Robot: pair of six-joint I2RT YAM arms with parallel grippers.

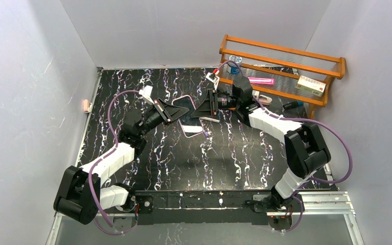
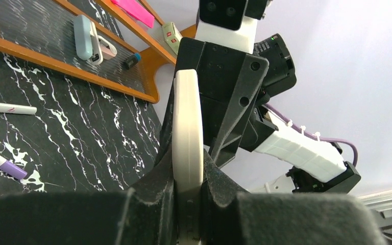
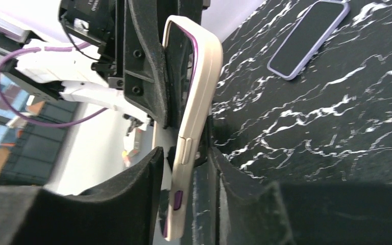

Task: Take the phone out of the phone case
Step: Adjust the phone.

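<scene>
Within left end effector (image 2: 188,171): smooth rounded cream case (image 2: 188,115).

On my feed the two arms look alike. The left arm (image 1: 109,161) and right arm (image 1: 271,122) have white shell links between bulky black joint housings (image 1: 306,148); a purple cable (image 1: 111,112) loops along each, strapped with white zip ties (image 2: 292,125); the left gripper (image 1: 182,109) and right gripper (image 1: 198,111) carry matte black wedge-shaped fingers (image 2: 235,87) with recessed screw holes; I see a small white camera mount (image 1: 146,93) at each wrist; both bases are bolted to a black rail (image 1: 199,201).
</scene>
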